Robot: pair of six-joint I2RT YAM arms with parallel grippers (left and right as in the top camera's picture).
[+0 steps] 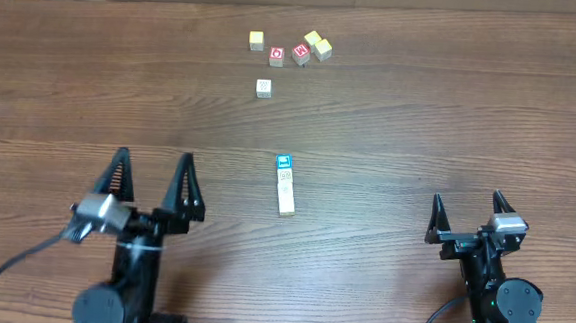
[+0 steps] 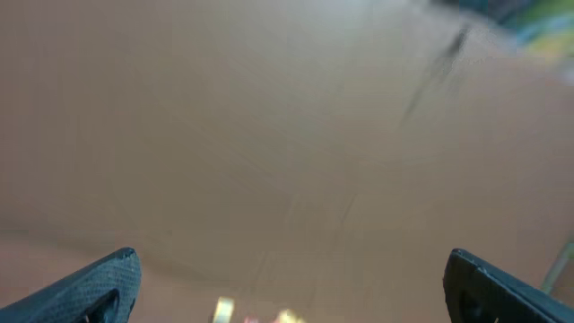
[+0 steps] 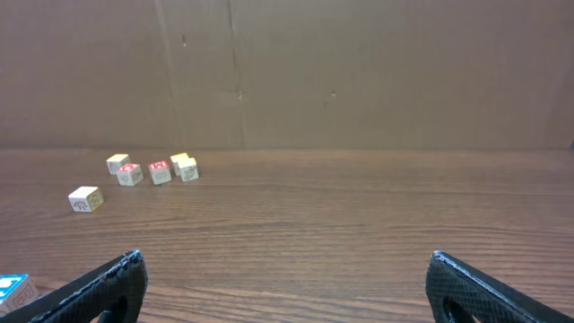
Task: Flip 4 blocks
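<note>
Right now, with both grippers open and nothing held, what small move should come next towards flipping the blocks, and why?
Probably draw the left gripper back and down to its rest pose, away from the row of blocks. Both it and the right gripper stand open and empty, well short of the row. The left looks somewhat nearer to it.

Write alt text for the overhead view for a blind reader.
A short row of small wooden cubes, blue-faced at its far end, lies centred on the wooden table. The left pincer and right pincer sit open and empty near the front edge. Farther back are a cluster of yellow and red-faced cubes and one white dotted cube.
</note>
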